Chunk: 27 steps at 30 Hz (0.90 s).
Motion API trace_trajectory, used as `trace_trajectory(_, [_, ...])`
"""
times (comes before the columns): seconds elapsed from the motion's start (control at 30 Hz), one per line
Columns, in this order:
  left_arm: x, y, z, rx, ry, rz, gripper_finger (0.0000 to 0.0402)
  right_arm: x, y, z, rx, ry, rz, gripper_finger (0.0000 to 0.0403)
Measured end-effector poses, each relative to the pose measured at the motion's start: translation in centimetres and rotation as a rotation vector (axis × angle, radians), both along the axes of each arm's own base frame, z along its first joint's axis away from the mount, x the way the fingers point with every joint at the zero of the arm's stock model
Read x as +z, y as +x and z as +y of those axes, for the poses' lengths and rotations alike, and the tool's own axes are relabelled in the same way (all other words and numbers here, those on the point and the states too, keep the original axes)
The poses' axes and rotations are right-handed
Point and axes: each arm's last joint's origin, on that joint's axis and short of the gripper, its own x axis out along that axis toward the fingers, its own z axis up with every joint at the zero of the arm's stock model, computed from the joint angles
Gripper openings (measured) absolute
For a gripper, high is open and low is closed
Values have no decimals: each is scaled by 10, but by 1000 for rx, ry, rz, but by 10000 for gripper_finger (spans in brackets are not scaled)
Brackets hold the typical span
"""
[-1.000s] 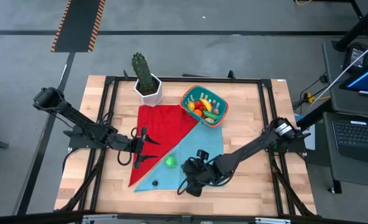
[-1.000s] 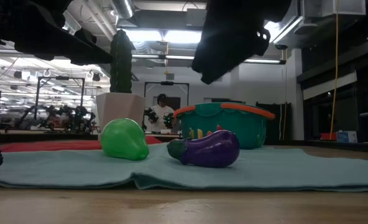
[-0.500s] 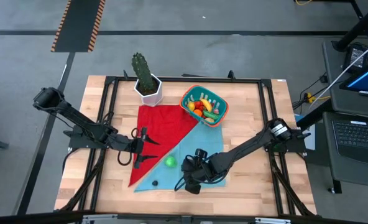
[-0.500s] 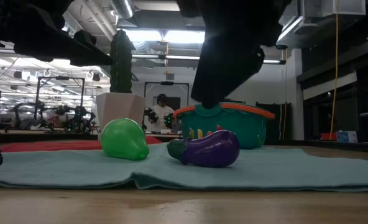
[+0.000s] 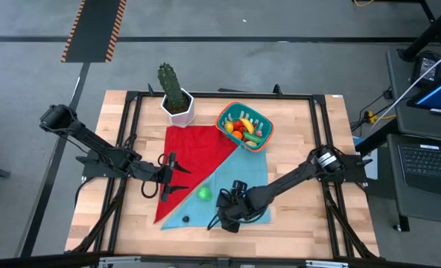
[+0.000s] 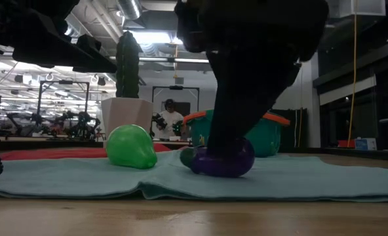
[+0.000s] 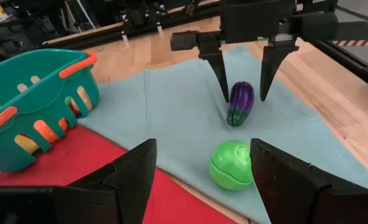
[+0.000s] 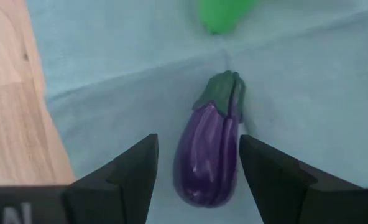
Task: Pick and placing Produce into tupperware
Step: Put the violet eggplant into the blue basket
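right end effector | lowered, fingers spread astride eggplant | teal cloth

The surface under me is pale wooden planking with a black frame along its edges. Directly on it lie two cloths that meet along a slanting line: a red cloth toward the far side and a teal cloth toward the near side. A white pot with a tall green cactus stands on the bare wood beside the red cloth's far corner. The teal tub with the orange rim sits at the cloths' far edge, partly on the wood.
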Motion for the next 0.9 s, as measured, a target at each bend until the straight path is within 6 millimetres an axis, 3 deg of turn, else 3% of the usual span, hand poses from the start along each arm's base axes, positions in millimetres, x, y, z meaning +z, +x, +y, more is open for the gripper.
trace_trajectory(0.9, [-1, 0, 0, 0, 4, 11, 247, -8, 3, -10, -14, 19, 53, 227])
